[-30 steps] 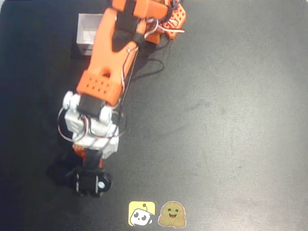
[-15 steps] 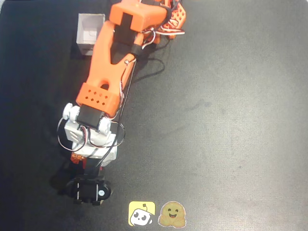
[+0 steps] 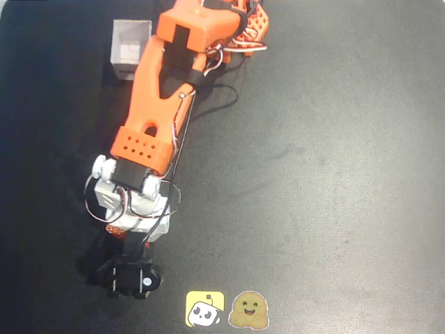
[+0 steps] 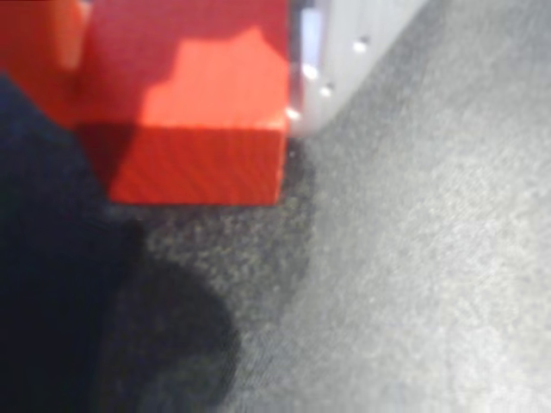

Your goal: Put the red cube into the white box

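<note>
The red cube [image 4: 202,129] sits on the dark table between my gripper's fingers in the wrist view. A pale finger [image 4: 344,52] lies against its right side and an orange finger [image 4: 39,39] against its upper left. In the overhead view my gripper [image 3: 115,232] is low on the left under the white wrist, with a sliver of the red cube [image 3: 111,230] showing beneath it. The jaws look shut on the cube, which rests on the table. The white box [image 3: 129,50] stands at the top left, partly hidden by the orange arm.
The orange arm [image 3: 163,83] runs diagonally from the base at the top down to the lower left. Two stickers, one yellow [image 3: 204,309] and one brown [image 3: 249,309], lie at the bottom edge. The dark table [image 3: 327,181] stretches open to the right.
The arm has stretched a little further toward the bottom of the overhead view, carrying the wrist and gripper down over the cube. The box has not moved.
</note>
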`<state>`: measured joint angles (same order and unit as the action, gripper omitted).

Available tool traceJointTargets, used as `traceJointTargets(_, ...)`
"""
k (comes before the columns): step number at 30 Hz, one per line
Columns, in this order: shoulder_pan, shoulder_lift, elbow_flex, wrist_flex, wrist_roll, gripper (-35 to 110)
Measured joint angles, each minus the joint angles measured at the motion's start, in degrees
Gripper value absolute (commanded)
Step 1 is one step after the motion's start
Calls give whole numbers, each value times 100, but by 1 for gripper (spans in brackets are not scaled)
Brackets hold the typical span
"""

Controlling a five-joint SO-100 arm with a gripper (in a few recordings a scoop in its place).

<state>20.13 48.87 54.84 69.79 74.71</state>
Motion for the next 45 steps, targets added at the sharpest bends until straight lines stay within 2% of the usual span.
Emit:
traceJointTargets(6, 176, -9, -272, 343, 255, 0)
traceJointTargets(14, 782, -44, -1819, 2435, 1521, 0)
traceJointTargets(17, 1213, 9, -2197, 2725, 1784, 0)
traceJointTargets(23, 2127, 1063, -1028, 2830, 2408, 0)
traceJointTargets(30, 3155, 3085, 1134, 2830, 2953, 0)
traceJointTargets(37, 3744, 5142, 3524, 2637, 3252, 0)
traceJointTargets(45, 4201, 6311, 4825, 2602, 3454, 0)
